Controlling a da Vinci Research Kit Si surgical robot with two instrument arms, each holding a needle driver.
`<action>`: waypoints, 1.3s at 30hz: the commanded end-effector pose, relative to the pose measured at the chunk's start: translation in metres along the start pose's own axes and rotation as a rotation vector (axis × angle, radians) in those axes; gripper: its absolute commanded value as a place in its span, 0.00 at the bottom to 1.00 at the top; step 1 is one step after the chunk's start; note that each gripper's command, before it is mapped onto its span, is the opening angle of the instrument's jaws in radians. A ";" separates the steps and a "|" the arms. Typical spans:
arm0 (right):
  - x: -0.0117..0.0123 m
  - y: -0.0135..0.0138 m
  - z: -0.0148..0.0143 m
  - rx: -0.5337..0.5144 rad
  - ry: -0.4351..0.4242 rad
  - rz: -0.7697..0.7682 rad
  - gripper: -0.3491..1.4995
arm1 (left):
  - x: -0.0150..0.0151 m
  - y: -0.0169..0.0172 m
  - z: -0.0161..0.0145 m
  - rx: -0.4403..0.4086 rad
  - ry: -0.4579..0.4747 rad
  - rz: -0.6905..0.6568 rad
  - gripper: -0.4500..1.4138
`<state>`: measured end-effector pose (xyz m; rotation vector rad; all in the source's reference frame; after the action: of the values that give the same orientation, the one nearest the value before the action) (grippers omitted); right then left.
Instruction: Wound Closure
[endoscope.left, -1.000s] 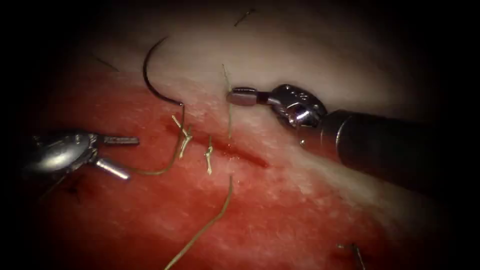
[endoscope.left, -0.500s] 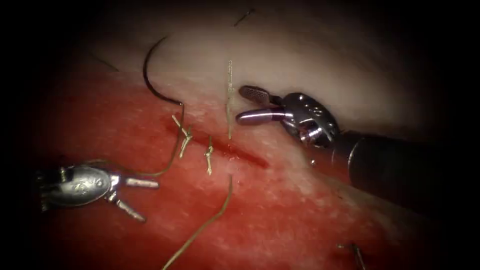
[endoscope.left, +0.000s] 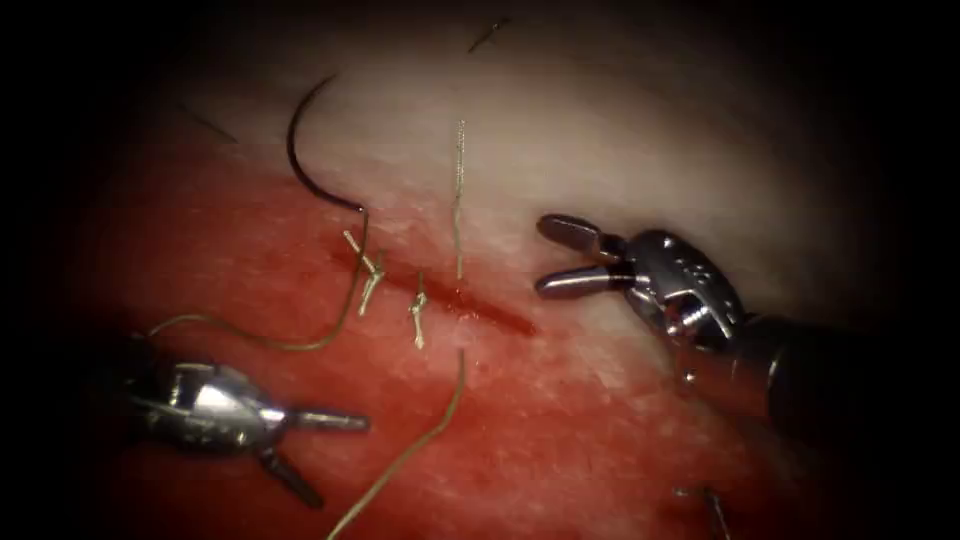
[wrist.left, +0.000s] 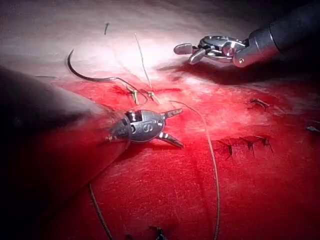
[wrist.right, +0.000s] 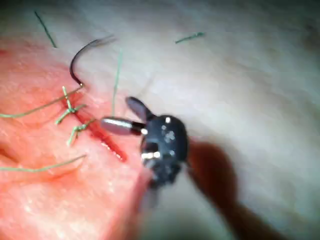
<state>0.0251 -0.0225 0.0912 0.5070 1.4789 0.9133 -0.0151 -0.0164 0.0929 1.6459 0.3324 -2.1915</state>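
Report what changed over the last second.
The right tool let go of the thread end, opened and drew back right and down. The left tool, open and empty, dropped lower. The needle lies unmoved on the tissue, left of the cut.

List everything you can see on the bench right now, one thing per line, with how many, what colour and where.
tissue: one, red and pale, under everything.
cut: one, dark red, at the centre.
needle: one, dark, curved, lying free on the tissue left of the cut.
thread: one long strand, tan, from the needle across the cut.
knots: two, tan, on the cut.
cut ends of thread: several, dark, scattered on the tissue.
left hand: one, metal, open, holds nothing, left of the cut.
right hand: one, metal, open, holds nothing, right of the cut.
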 end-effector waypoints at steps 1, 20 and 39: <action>-0.0012 0.0005 0.0009 0.004 0.000 -0.005 0.91 | 0.0002 0.0003 0.0010 -0.009 0.013 0.035 0.51; -0.0033 0.0014 0.0002 0.013 -0.002 -0.028 0.91 | 0.0043 0.0002 0.0012 0.027 0.108 0.181 0.51; -0.0034 0.0013 0.0002 0.014 -0.002 -0.028 0.90 | 0.0048 -0.0002 -0.0009 0.085 0.063 0.104 0.50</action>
<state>0.0248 -0.0244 0.0936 0.4957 1.4865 0.8824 -0.0152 -0.0168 0.0871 1.7461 0.1762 -2.0987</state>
